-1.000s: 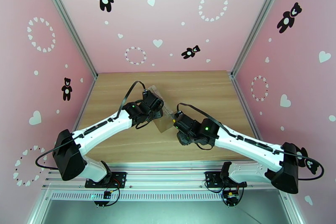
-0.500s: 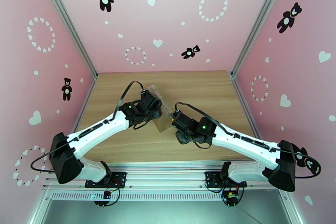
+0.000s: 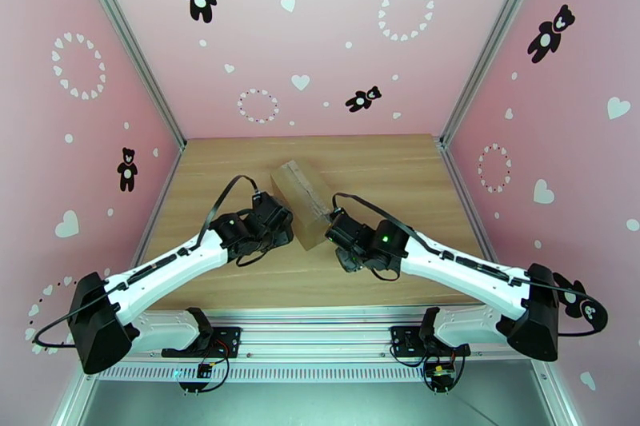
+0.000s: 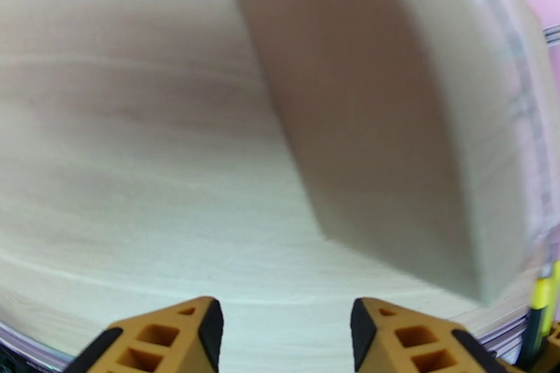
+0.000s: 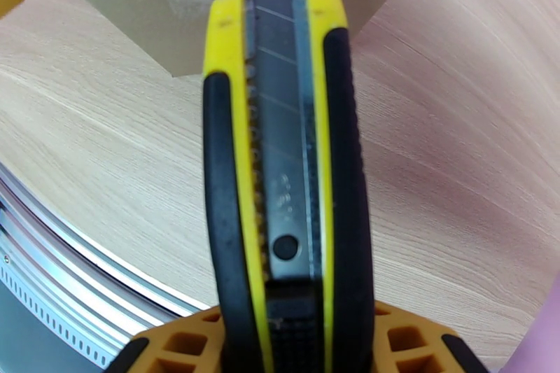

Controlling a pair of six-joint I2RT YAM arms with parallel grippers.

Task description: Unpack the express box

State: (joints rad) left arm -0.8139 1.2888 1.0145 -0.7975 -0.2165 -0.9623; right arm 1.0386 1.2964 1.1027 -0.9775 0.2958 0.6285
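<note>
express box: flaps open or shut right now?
Shut. In the top view the express box shows a flat top face with tape along it, no flap raised. Whether the tape is cut: cannot tell.

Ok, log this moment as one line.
left gripper open, empty, near express box | right gripper shut on utility knife, aimed at box | box closed, on table

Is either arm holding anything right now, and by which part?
The right gripper holds a yellow-and-black utility knife by the rear end of its handle, blade end toward the express box. The left gripper is open, holding nothing.
</note>
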